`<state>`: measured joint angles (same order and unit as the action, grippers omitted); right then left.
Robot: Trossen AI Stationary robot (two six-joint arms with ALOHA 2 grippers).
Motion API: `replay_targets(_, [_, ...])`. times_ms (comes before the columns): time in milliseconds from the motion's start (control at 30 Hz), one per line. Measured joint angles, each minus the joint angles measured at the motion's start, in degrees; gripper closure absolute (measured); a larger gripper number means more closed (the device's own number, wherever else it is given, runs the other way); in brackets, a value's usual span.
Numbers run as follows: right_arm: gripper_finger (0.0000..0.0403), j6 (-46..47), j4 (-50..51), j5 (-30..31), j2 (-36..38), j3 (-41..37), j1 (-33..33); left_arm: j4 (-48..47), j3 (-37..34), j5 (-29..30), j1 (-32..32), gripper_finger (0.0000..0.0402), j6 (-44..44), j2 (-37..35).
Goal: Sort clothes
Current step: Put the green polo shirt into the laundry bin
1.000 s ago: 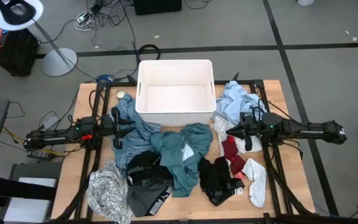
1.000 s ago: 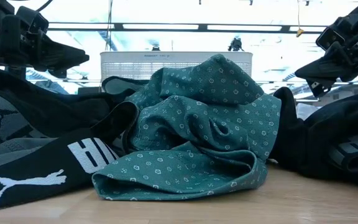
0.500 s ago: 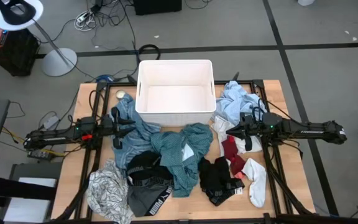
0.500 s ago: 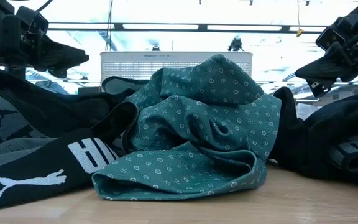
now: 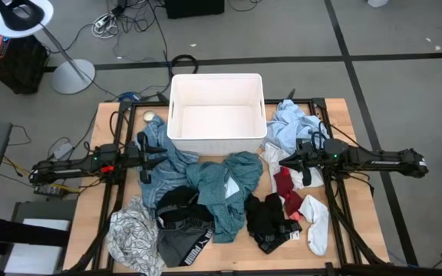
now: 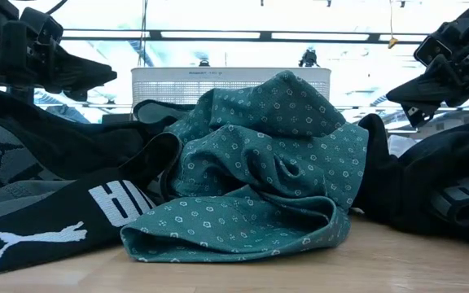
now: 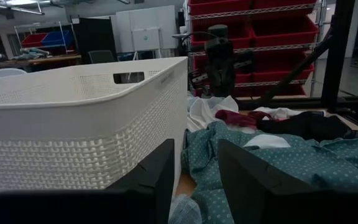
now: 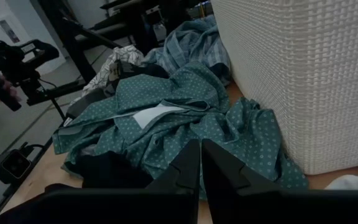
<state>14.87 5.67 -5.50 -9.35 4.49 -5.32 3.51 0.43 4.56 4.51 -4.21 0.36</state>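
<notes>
The clothes lie in a loose heap on the wooden table in front of the white tub (image 5: pixel 217 115). There is a teal dotted shirt (image 5: pixel 227 184), a blue-teal shirt (image 5: pixel 169 153), a light-blue shirt (image 5: pixel 291 123), black and grey Puma shorts (image 5: pixel 183 226), a white-grey patterned top (image 5: pixel 133 234), black shorts (image 5: pixel 271 218), a red sock (image 5: pixel 286 186) and a white sock (image 5: pixel 317 222). My left gripper (image 5: pixel 146 159) hovers open over the blue-teal shirt, with its fingers apart in the left wrist view (image 7: pixel 196 177). My right gripper (image 5: pixel 286 163) hovers shut above the red sock, with its fingers together (image 8: pixel 201 168).
The tub stands at the table's far middle, between the two grippers, and its wall shows close by in both wrist views (image 7: pixel 86 124) (image 8: pixel 303 81). A strip of bare wood (image 6: pixel 397 260) lies along the near edge. Cables, a lamp stand and shelving lie beyond the table.
</notes>
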Motion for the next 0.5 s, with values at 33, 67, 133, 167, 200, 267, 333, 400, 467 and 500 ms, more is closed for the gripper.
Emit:
replay_targets(33, [0.0383,0.00,-0.02,0.00,0.00,0.00,0.01,0.02,0.01,0.00,0.00,0.0273,-0.02,0.00])
replay_targets(67, [0.0383,0.00,0.00,0.00,-0.02,0.02,0.00,0.09,0.01,0.00,-0.01,0.0273,-0.01,0.00])
replay_targets(133, [0.0383,0.00,0.00,0.00,-0.02,0.01,0.01,0.39,0.00,0.00,-0.02,0.0273,-0.02,0.00])
replay_targets(167, [0.0383,0.00,-0.01,-0.01,-0.01,0.01,0.01,0.58,0.02,0.00,-0.02,0.0273,-0.02,0.00])
replay_targets(200, [0.0383,0.00,0.00,-0.01,-0.01,0.02,0.01,0.58,0.00,0.00,-0.01,0.0273,-0.02,0.00])
replay_targets(267, [0.0383,0.00,0.00,0.00,-0.02,0.02,0.02,0.58,0.00,0.00,-0.02,0.0273,-0.02,0.00])
replay_targets(333, [0.0383,0.00,-0.01,0.00,-0.02,0.01,0.01,0.92,0.01,0.00,-0.01,0.0273,-0.02,0.00])
replay_targets(400, [0.0383,0.00,0.00,0.00,-0.02,0.00,0.00,1.50,0.01,0.00,-0.01,0.0273,-0.03,0.00])
replay_targets(467, [0.0383,0.00,0.00,-0.01,-0.01,0.01,0.01,1.79,0.00,0.02,-0.02,0.0273,-0.04,0.00])
replay_targets(500, [0.0383,0.00,-0.01,-0.01,-0.01,0.02,0.01,2.20,0.00,0.18,0.00,0.0273,0.08,0.02])
